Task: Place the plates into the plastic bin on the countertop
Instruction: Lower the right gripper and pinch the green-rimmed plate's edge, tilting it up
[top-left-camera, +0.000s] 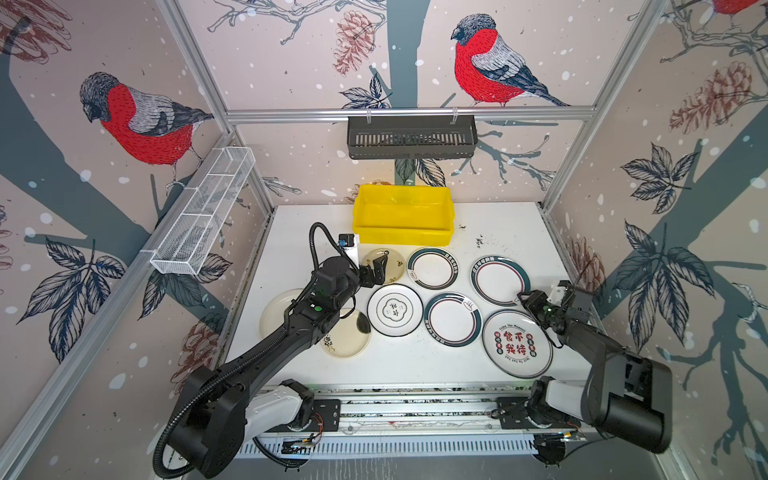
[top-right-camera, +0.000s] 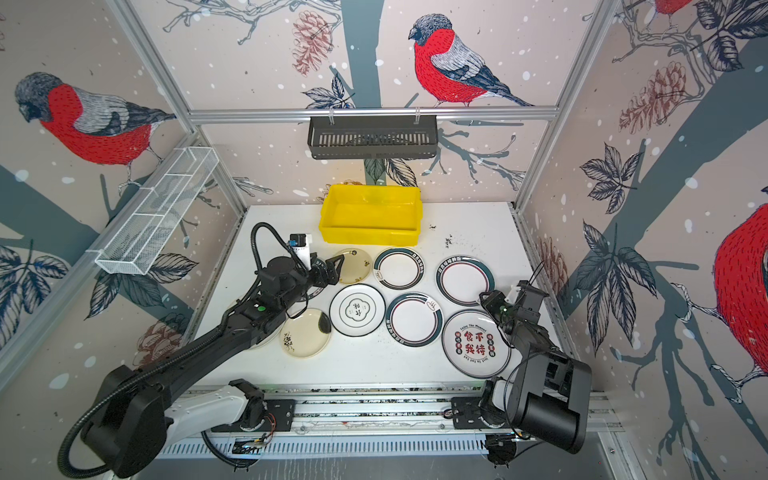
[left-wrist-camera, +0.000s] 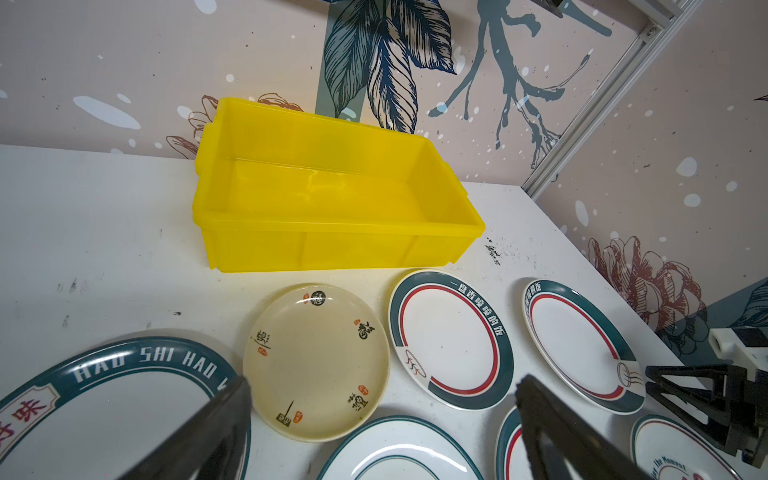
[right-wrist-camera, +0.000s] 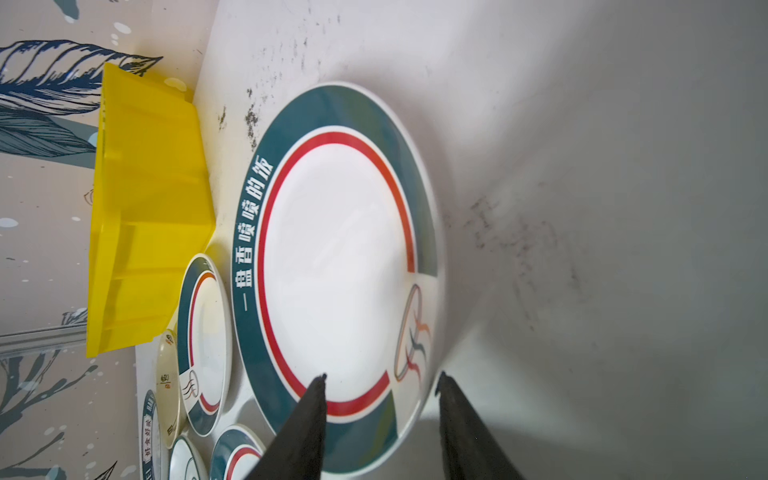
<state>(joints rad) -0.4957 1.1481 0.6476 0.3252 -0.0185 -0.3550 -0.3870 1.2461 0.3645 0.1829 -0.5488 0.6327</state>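
Observation:
Several plates lie flat on the white countertop (top-left-camera: 415, 365) in front of the yellow plastic bin (top-left-camera: 401, 235), which holds nothing. My right gripper (right-wrist-camera: 382, 375) is open and straddles the near rim of the teal-and-red-rimmed plate (right-wrist-camera: 336, 257) at the right (top-left-camera: 500, 281). One finger is over the plate and the other is outside its edge. My left gripper (left-wrist-camera: 384, 380) is wide open and hovers above a small yellowish plate (left-wrist-camera: 316, 361) near the bin's left corner, holding nothing. The left arm covers parts of a cream plate (top-left-camera: 276, 309) and a yellowish plate (top-left-camera: 345, 334).
A dark slotted basket (top-left-camera: 411, 137) hangs on the back rail above the bin. A white wire mesh tray (top-left-camera: 203, 212) is fixed to the left wall. Black specks (top-left-camera: 480, 241) mark the countertop right of the bin. Aluminium rails (top-left-camera: 415, 395) run along the front edge.

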